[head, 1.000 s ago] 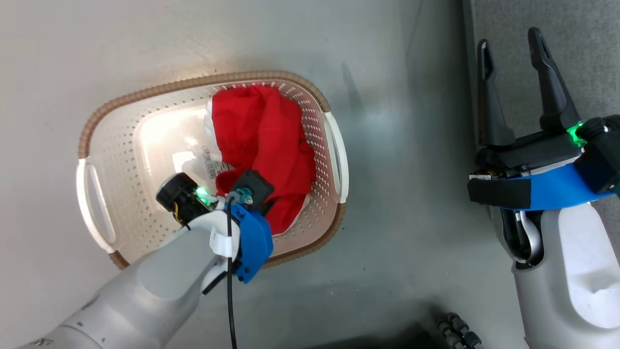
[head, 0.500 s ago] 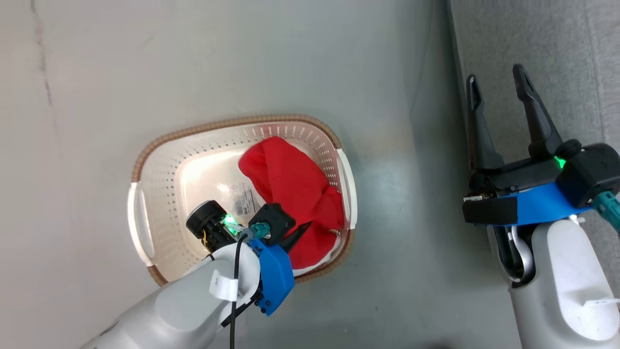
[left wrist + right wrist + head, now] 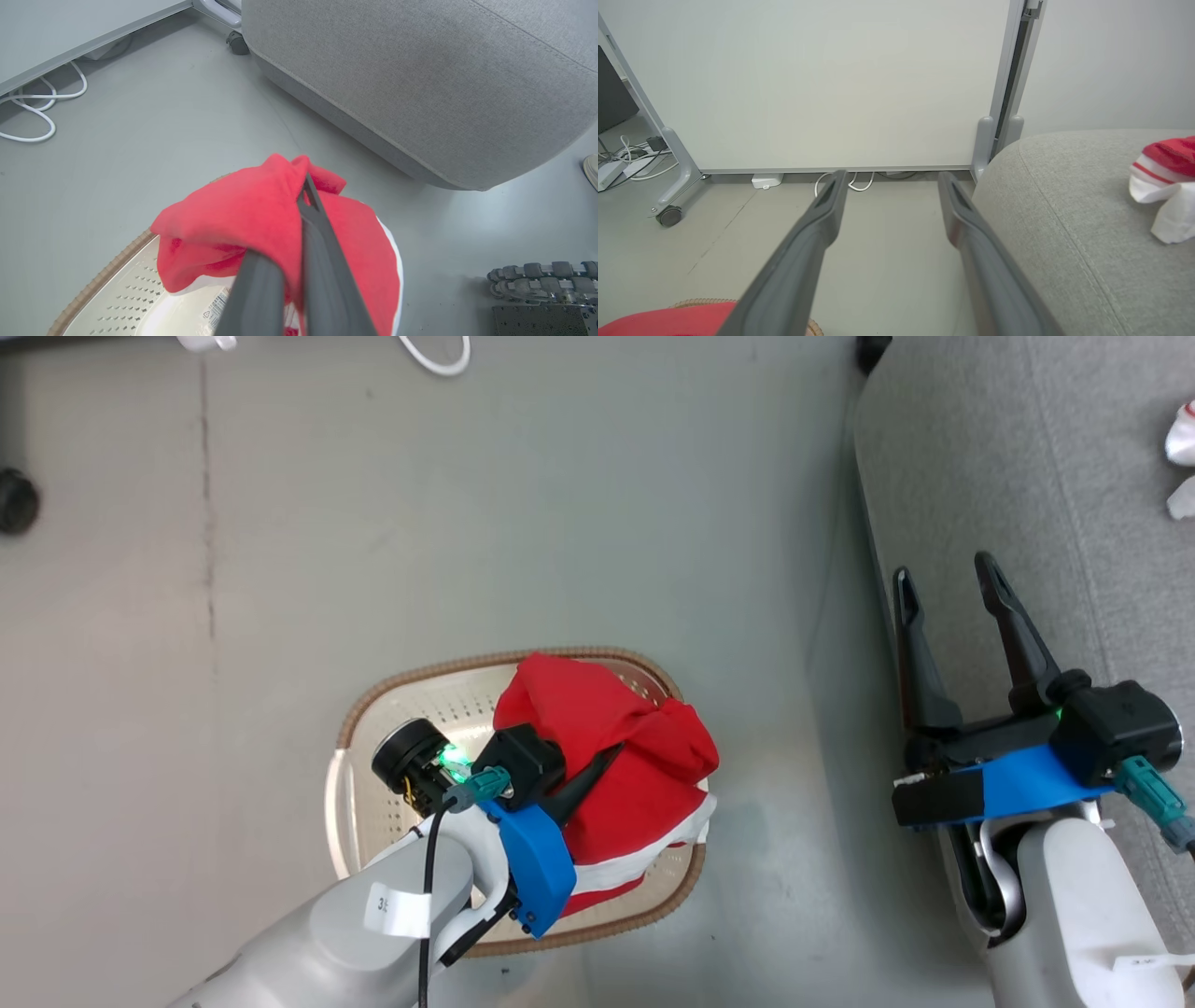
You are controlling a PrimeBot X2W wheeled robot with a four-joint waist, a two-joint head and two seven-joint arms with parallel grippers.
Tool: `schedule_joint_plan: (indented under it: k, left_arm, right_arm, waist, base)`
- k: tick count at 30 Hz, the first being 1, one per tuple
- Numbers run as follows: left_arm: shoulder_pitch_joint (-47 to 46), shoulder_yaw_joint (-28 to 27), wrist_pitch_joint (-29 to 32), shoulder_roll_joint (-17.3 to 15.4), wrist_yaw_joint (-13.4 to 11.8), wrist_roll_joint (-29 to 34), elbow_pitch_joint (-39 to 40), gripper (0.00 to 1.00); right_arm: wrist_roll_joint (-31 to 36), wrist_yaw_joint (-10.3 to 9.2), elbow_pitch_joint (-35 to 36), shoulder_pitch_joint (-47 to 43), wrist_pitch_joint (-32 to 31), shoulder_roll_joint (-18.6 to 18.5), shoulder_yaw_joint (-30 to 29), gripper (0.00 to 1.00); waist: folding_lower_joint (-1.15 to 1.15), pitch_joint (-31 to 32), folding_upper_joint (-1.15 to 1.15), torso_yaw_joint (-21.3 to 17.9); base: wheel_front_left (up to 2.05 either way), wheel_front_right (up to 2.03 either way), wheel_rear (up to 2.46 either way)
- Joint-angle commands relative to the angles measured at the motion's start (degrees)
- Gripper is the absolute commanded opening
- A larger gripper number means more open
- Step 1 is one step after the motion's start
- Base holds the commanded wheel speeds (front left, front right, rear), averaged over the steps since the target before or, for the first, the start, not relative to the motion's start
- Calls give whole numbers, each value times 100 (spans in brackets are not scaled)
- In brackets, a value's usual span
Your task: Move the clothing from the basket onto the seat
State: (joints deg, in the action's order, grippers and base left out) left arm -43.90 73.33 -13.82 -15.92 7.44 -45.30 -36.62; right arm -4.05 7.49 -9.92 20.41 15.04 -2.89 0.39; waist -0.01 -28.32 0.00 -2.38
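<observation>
My left gripper (image 3: 609, 758) is shut on a bunch of red clothing (image 3: 616, 737) with a white band. It holds the clothing above the right half of the cream basket (image 3: 373, 728). In the left wrist view the dark fingers (image 3: 322, 261) pinch the red cloth (image 3: 233, 219) over the basket (image 3: 117, 289), with the grey seat (image 3: 420, 84) beyond. My right gripper (image 3: 943, 569) stands open and empty at the seat's (image 3: 980, 476) left edge. Another red and white garment (image 3: 1167, 177) lies on the seat (image 3: 1064, 210), to the right of my open right gripper (image 3: 893, 177).
The basket stands on the grey floor, left of the seat. White cables (image 3: 32, 107) lie on the floor by a pale partition panel (image 3: 831, 84) on castors (image 3: 668, 215). A wheel with small rollers on my base (image 3: 537, 275) shows low at the right.
The head camera has shifted. My left gripper has lifted the red clothing from the basket's floor to above its rim. The right gripper stays open.
</observation>
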Motion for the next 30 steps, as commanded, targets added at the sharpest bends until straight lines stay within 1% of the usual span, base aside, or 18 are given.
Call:
schedule_joint_plan:
  k: [1,9,14,30]
  left_arm:
    - [-73,13,-61,18,6,-24,-1,0]
    - [-299,-19,-144,124,6,-210,107,0]
    - [-331,-193,-144,152,5,-120,293,0]
    - [-438,-1035,-145,368,5,294,631,0]
  right_arm:
    - [40,1,-10,-62,21,1,-22,100]
    - [37,1,-138,-420,21,0,-141,100]
    - [-16,1,-217,-615,21,1,-169,100]
    - [-62,1,-368,-1169,21,0,-200,100]
  waist:
    - [1,267,0,95]
    - [1,897,0,254]
    - [1,1271,0,320]
    - [1,2191,0,435]
  base:
    - [0,0,0]
    - [0,0,0]
    - [0,0,0]
    - [0,0,0]
